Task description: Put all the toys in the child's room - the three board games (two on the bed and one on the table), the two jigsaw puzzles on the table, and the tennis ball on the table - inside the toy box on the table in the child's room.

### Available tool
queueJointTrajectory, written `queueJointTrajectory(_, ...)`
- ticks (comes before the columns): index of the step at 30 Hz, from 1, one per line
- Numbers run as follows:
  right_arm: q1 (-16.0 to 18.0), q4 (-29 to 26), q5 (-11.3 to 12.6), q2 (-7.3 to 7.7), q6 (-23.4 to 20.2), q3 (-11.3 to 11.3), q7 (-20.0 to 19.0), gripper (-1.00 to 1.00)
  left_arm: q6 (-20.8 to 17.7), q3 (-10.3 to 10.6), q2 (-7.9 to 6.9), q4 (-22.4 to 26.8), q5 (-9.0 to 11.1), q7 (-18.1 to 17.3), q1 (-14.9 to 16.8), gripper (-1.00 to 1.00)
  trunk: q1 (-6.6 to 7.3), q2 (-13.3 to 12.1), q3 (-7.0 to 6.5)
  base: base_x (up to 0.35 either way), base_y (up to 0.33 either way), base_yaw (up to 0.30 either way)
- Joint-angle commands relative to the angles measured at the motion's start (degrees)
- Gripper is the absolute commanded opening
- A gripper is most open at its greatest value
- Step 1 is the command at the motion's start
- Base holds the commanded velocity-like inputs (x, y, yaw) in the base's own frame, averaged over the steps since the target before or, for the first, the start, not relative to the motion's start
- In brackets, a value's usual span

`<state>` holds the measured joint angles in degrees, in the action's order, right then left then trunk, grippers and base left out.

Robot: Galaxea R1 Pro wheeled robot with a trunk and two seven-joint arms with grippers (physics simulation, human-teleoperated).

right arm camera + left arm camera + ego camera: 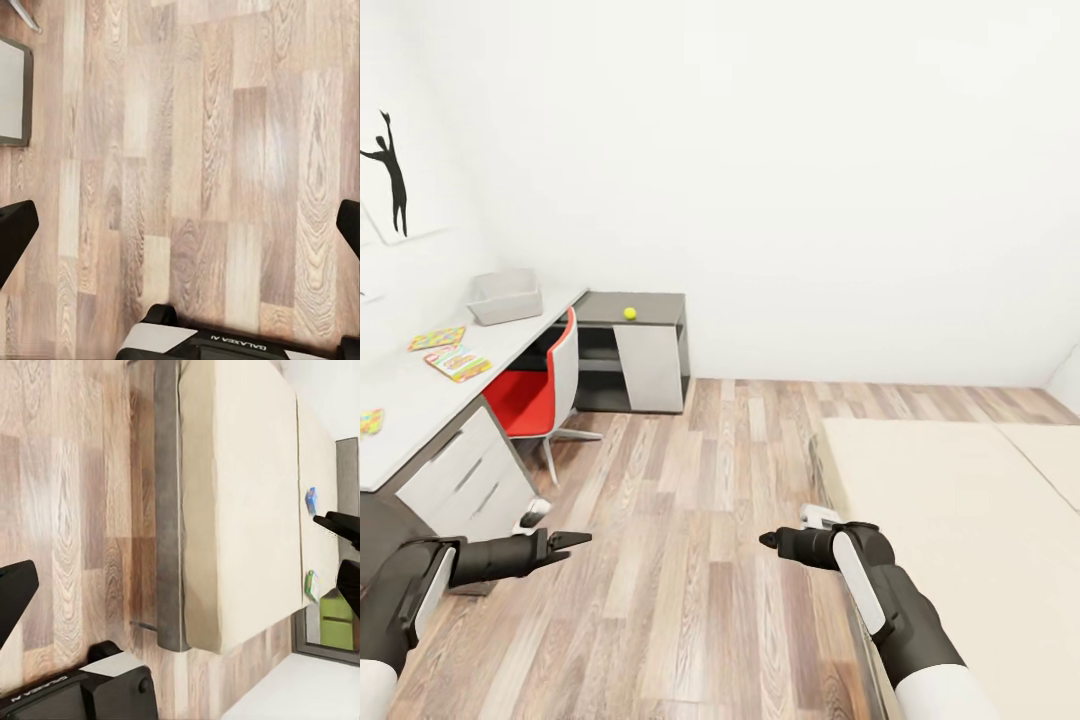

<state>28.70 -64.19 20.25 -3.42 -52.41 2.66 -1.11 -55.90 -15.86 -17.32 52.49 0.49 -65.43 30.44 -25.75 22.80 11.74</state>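
- Facing the bed: right gripper nearer it; left gripper on the tabletop side.
- Both jaws wide, empty.
- Two small game boxes, blue & green, lie near bed's headboard.
- Toy box on tabletop.

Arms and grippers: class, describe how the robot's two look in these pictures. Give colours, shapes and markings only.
Both arms are dark grey rounded tubes with long white panels and white upper sleeves. The left gripper and right gripper end in black tapering fingers. The right wrist view shows a black housing with GALAXEA AI lettering.
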Motion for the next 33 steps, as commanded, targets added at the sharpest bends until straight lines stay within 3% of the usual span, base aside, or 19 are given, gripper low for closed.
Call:
queueJointTrajectory(1,0.04,-0.06,-0.1,-0.01,-0.25,-0.02,-0.12,1.0,-0.52,-0.03,0.0,0.0,0.01,-0.11,0.06,1.0,-0.03,0.12,0.12,-0.006,-0.001,0.268)
queueJointTrajectory(13,0.04,-0.12,0.19,-0.01,-0.18,-0.11,-0.2,1.0,-0.52,-0.02,0.0,0.0,0.12,0.04,0.06,1.0,-0.03,0.12,0.1,-0.016,0.0,0.058)
queueJointTrajectory(33,0.04,-0.06,0.35,-0.01,0.12,-0.11,-0.2,1.0,-0.52,-0.07,0.0,0.02,0.21,-0.41,0.06,1.0,-0.03,0.12,-0.54,-0.023,0.019,-0.09)
